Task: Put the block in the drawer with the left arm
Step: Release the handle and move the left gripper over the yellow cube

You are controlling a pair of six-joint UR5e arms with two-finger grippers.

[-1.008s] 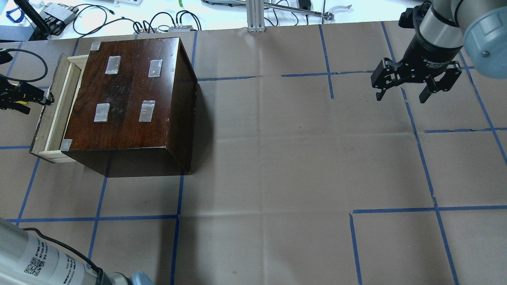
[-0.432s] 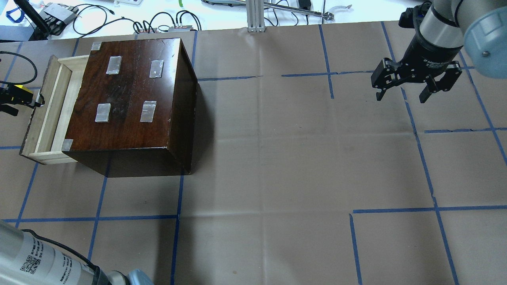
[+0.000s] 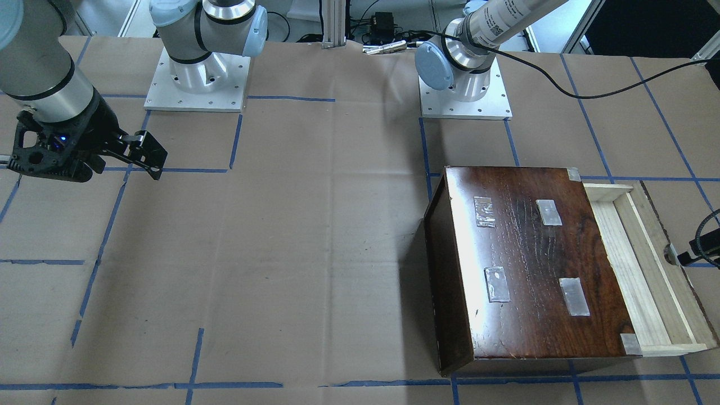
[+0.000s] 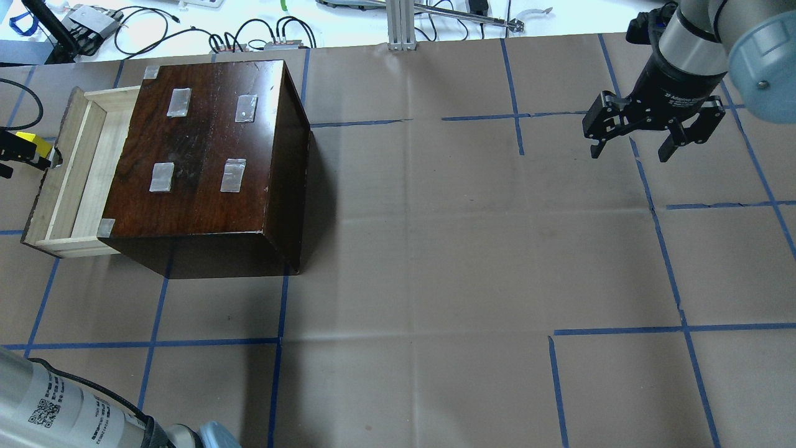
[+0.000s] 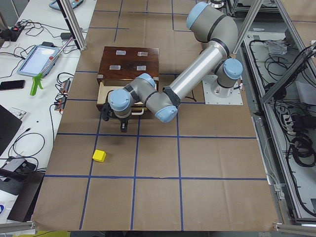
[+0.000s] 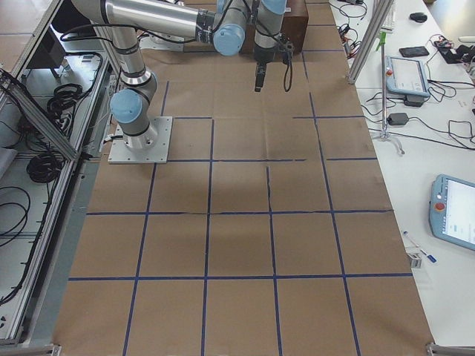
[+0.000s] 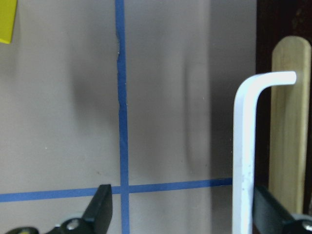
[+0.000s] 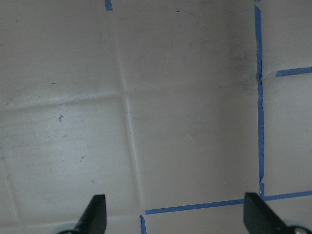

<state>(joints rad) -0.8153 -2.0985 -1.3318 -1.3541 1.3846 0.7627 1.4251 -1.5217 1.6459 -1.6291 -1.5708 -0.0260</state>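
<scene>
Block (image 7: 6, 19) mostly beyond the left wrist view's corner.

Bright yellow on the small cube (image 5: 99, 156). Glossy dark brown, grain-streaked, on the large wooden box (image 4: 205, 149), with silvery-grey rectangular tape patches (image 4: 177, 102) on top. Pale cream on the shallow unfinished-wood drawer tray (image 4: 87, 174), white on its bent bar handle (image 7: 242, 156). Dull brown paper over the counter (image 4: 435, 249), crossed by a blue tape grid (image 4: 211, 342). Silver-grey with light-blue joint caps on the left arm (image 5: 197, 71), black on its fingers (image 7: 100, 207)
</scene>
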